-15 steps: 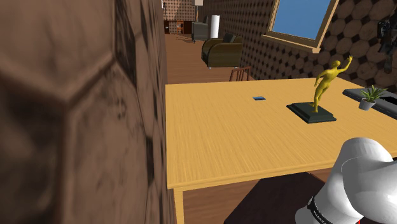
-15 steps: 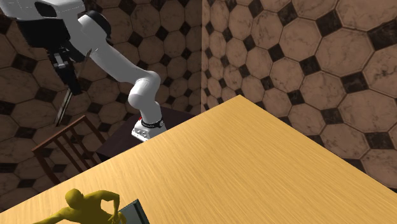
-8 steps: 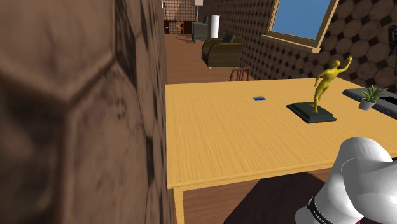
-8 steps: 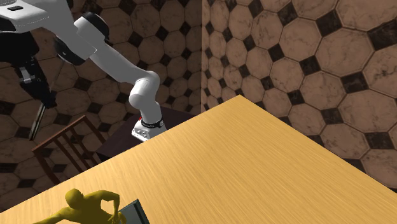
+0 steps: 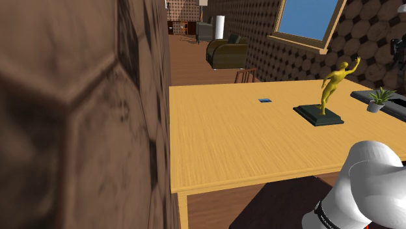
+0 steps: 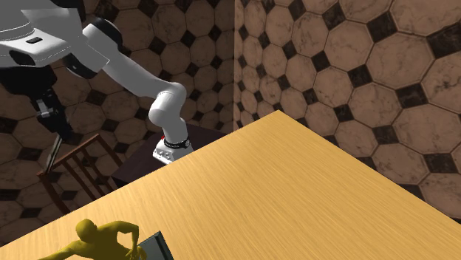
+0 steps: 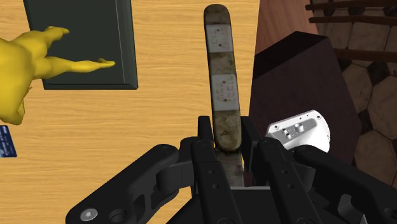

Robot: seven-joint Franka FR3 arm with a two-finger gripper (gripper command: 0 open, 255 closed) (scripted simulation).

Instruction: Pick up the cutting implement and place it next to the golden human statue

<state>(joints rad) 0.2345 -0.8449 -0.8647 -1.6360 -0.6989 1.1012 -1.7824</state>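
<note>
My gripper (image 7: 228,137) is shut on one end of a long, narrow knife (image 7: 221,76) with a worn brown-grey surface, which points straight out from the fingers. The knife hangs over the wooden table (image 7: 165,95) near its edge, beside the statue's dark base (image 7: 89,44). The golden human statue (image 7: 22,63) stands on that base. In the second exterior view the gripper (image 6: 55,131) hangs high at the left with the knife (image 6: 52,156) pointing down, above and behind the statue (image 6: 96,238). The shoulder view has the statue (image 5: 338,79) at the table's right part.
A small blue card (image 5: 265,101) lies on the table left of the statue in the shoulder view. A potted plant (image 5: 377,99) stands at the right on a dark slab. A wooden chair (image 6: 74,170) and the dark stand (image 7: 299,89) sit off the table's edge. A patterned wall (image 5: 78,117) covers the shoulder view's left.
The gripper, still holding the knife, swung towards the second exterior view's left, then came lower over the last half second.
</note>
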